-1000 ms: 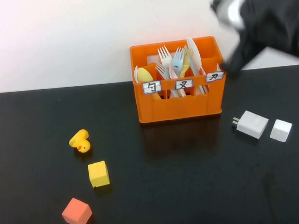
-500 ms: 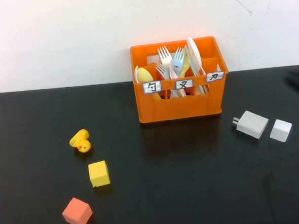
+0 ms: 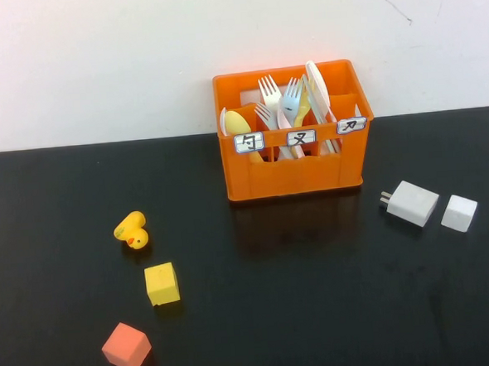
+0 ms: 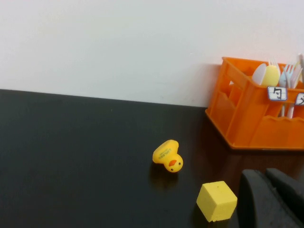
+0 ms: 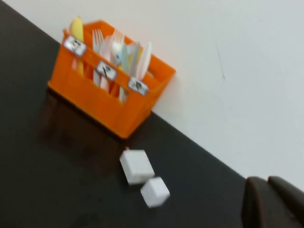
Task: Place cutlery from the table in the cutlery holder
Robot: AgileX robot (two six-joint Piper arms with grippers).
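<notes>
1. Cutlery stands upright inside the cutlery holder, an orange plastic crate at the far edge of the table, close to the white wall.
2. Forks with pale tines fill the middle compartment, a knife blade leans on the right side, and a yellow spoon sits in the left one.
3. Three white labels mark the crate's front.
4. Only the high view shows the whole glossy black surface; neither arm appears in it.
5. The left wrist view shows the left gripper well above the table, closed and holding nothing, near a yellow cube and a toy duck.
6. The right wrist view shows the right gripper, closed and empty, well apart from a white charger and a white cube.
7. An orange cube lies near the front edge; another yellow piece is cut off there.
</notes>
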